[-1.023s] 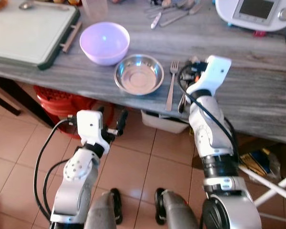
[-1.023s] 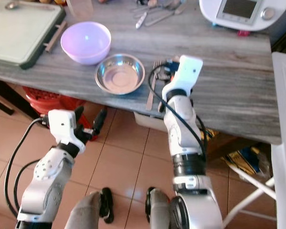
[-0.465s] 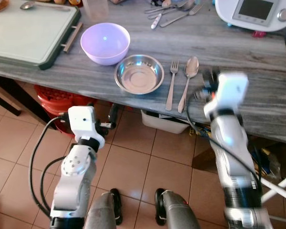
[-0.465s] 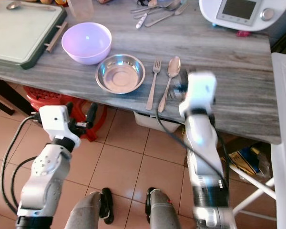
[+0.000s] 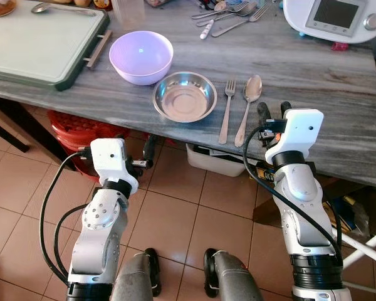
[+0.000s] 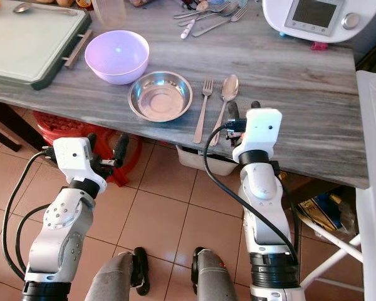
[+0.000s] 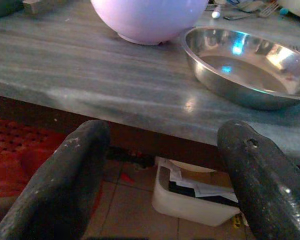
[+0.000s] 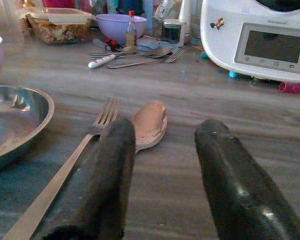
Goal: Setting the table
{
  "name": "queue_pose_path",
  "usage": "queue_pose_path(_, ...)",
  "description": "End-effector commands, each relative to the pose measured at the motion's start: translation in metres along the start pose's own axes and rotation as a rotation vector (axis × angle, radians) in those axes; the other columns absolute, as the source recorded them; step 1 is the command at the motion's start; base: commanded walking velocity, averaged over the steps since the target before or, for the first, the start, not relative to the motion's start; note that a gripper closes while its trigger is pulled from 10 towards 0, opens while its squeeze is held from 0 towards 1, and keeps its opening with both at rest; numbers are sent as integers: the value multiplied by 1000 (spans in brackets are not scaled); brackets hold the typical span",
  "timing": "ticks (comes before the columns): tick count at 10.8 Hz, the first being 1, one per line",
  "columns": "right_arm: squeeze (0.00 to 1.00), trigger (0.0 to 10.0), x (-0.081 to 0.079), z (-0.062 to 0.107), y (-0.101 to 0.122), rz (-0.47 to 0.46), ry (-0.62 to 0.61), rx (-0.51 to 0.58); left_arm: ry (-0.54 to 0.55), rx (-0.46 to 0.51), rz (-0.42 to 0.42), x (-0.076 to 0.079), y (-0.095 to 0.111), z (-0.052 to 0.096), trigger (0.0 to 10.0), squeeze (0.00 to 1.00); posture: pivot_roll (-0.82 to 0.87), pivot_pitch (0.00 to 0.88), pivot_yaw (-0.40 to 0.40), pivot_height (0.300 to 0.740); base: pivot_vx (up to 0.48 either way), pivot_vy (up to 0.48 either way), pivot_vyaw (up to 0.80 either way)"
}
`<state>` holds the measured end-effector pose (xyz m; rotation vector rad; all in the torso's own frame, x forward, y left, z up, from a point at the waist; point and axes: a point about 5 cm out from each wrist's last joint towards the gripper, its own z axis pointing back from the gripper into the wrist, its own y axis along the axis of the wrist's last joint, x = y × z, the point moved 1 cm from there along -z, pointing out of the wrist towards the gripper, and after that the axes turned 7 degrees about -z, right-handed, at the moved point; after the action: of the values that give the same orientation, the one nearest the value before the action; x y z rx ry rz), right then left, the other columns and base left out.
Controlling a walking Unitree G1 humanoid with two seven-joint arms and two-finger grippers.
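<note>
right end effector (image 5: 272, 111) withdrawn from spoon (image 5: 247, 106), spread | left end effector (image 5: 147, 150) spread, idle

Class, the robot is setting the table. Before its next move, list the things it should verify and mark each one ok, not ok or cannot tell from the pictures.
1. Right pincer open and holding nothing: ok, its fingers stand apart just right of the spoon's handle.
2. Left pincer open and holding nothing: ok, it sits below the table edge.
3. Spoon lying flat beside the fork, apart from it: ok.
4. Fork to the right of the steel bowl, not touching it: ok.
5. Purple bowl upright next to the steel bowl: ok; whether the two touch, cannot tell.
6. More cutlery left at the back of the table to fetch: ok.
</note>
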<state>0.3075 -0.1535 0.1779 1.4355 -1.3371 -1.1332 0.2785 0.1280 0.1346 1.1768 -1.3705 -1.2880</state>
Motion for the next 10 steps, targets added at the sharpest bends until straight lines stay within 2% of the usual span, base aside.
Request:
queue_pose_path(1, 1000, 10000, 2, 1, 4, -5, -2, 8, 5, -23, -3, 0, -4, 2, 10000, 0, -47, 214, 5, 740, 0, 0, 0)
queue_pose_path(2, 1000, 10000, 3, 1, 4, 0, -6, 4, 4, -27, -2, 0, -5, 3, 10000, 0, -48, 216, 5, 740, 0, 0, 0)
queue_pose_path(3, 584, 10000, 3, 2, 3, 4, -4, -2, 1, -28, -2, 1, -5, 4, 10000, 0, -48, 218, 6, 740, 0, 0, 0)
queue_pose_path(4, 0, 10000, 1, 3, 2, 11, 7, -8, -1, -31, -2, 1, -6, 4, 10000, 0, -49, 222, 5, 740, 0, 0, 0)
queue_pose_path(10, 0, 10000, 0, 1, 2, 24, 10, -16, -1, -32, 0, 1, -6, 4, 10000, 0, -50, 224, 2, 740, 0, 0, 0)
